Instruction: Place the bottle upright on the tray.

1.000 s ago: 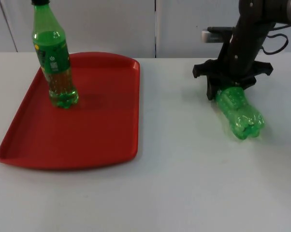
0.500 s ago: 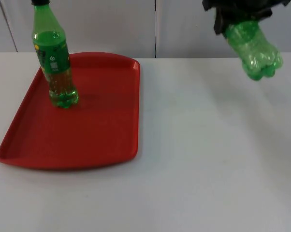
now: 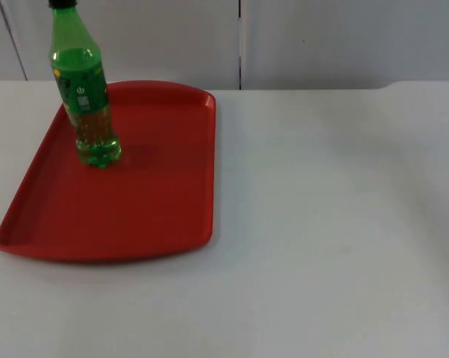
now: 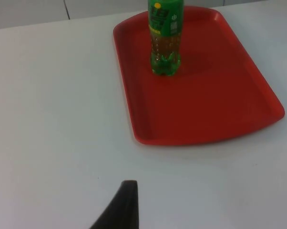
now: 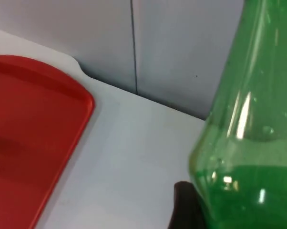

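standing upright on the red tray (image 3: 150, 201), near its far left corner, is a green bottle (image 3: 83, 89) with a dark cap and some liquid inside; it also shows on the tray from the left wrist, where the left gripper's fingertip (image 4: 124, 205) hangs over bare white table (image 3: 321, 224) short of the tray, its opening impossible to judge. right of the tray, the right gripper's finger (image 5: 184, 205) presses against a second green bottle (image 5: 248, 143), clamped and lifted above the table.
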Robot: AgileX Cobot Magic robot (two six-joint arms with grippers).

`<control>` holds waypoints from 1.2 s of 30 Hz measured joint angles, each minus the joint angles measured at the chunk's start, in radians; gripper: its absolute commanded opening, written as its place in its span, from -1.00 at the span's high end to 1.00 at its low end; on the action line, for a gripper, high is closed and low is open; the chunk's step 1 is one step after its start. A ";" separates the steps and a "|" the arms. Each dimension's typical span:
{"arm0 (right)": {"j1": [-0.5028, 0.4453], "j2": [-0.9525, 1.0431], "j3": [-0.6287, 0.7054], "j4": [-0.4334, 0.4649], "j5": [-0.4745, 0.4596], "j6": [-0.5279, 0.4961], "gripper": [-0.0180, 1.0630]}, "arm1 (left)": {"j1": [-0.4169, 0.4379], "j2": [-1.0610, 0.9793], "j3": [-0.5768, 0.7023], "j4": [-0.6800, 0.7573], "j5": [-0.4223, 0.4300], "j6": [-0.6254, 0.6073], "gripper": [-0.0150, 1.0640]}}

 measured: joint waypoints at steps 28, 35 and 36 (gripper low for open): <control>0.182 -0.604 1.248 0.278 -1.204 -0.284 0.97 | 0.000 0.000 0.000 0.000 0.000 0.000 -0.98; 0.314 -0.483 1.260 0.068 -1.414 -0.163 0.97 | 0.000 0.000 0.000 0.000 0.000 0.000 -0.98; 0.317 -0.451 1.260 0.028 -1.463 -0.098 0.97 | 0.000 0.000 0.000 0.000 0.000 0.000 -0.98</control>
